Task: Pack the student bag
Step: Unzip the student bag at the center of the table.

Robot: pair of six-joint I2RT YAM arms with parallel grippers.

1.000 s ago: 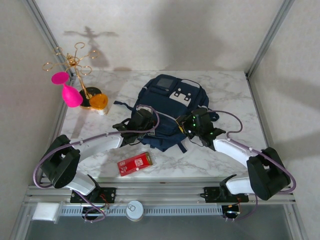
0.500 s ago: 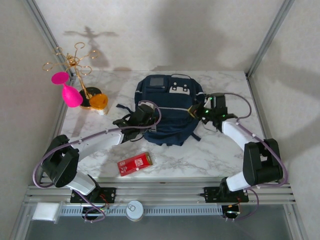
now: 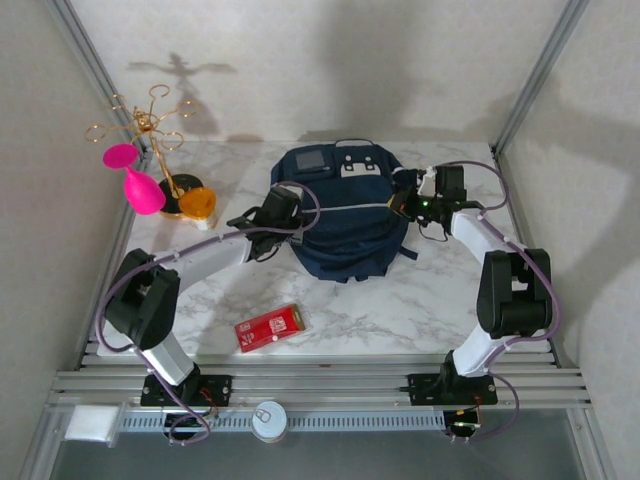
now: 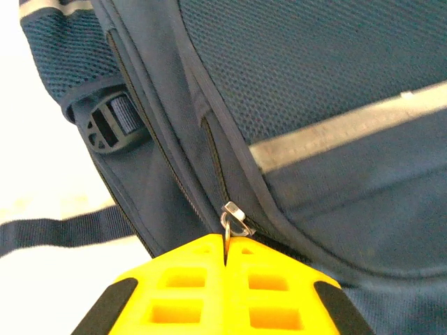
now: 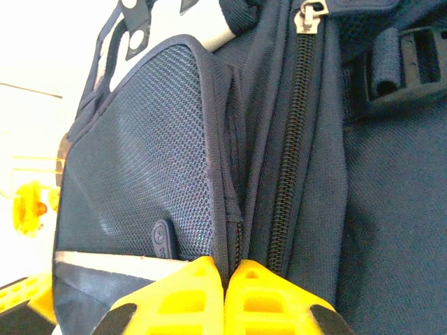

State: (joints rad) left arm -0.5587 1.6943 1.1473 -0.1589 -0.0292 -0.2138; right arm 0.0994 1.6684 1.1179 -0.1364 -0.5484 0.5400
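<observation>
On the middle of the white, grey-veined marble-look table (image 3: 420,310) in the top view lies the navy-blue fabric student bag (image 3: 345,235). It is soft and rounded, with thin pale stripes across it and grey-white patches at its far end. The left gripper (image 3: 283,207) meets its left flank and the right gripper (image 3: 402,203) its right flank. From the left wrist, the bag's cloth shows a fine mesh weave crossed by a pale grey band, with a dark plastic strap buckle (image 4: 105,125) at upper left. The left gripper (image 4: 225,244), with ribbed yellow plastic fingers, is pressed together on the small silver metal zipper pull (image 4: 234,215). From the right wrist, a curved mesh pocket (image 5: 154,174) sits beside a coarse dark zipper (image 5: 288,174) running up the frame. The right gripper (image 5: 225,269) is pressed together where a fold of bag fabric runs down between its tips; what exactly sits inside the pinch is hard to tell. Bare table lies open below the bag, down to a flat red rectangular packet (image 3: 270,327) at lower centre, and to the bag's lower right. At upper left a thin gold wire stand (image 3: 150,125), a glossy pink bulb shape (image 3: 143,190) and a small orange object (image 3: 197,203) crowd the table edge; the orange one is too small to identify. Both wrist views cut the fingers off at the bottom edge, and their backgrounds are washed out white.
</observation>
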